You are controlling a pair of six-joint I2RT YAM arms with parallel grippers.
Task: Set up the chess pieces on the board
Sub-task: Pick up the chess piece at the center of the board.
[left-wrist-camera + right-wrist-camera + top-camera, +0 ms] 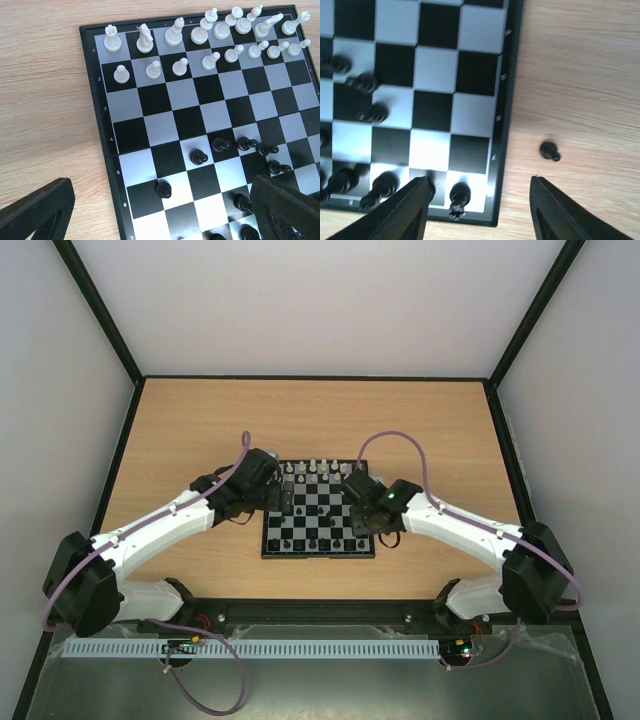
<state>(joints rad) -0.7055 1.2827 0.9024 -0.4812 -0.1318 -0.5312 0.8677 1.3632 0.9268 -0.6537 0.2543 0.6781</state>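
I saw my right gripper (479, 184) spread wide; a black piece (459, 196) stood on the board's (503, 100) corner square between its fingers, ungripped.

Left gripper (283, 502), right gripper (360, 510) over the board (318, 554); cream-white pieces (318, 467) at back
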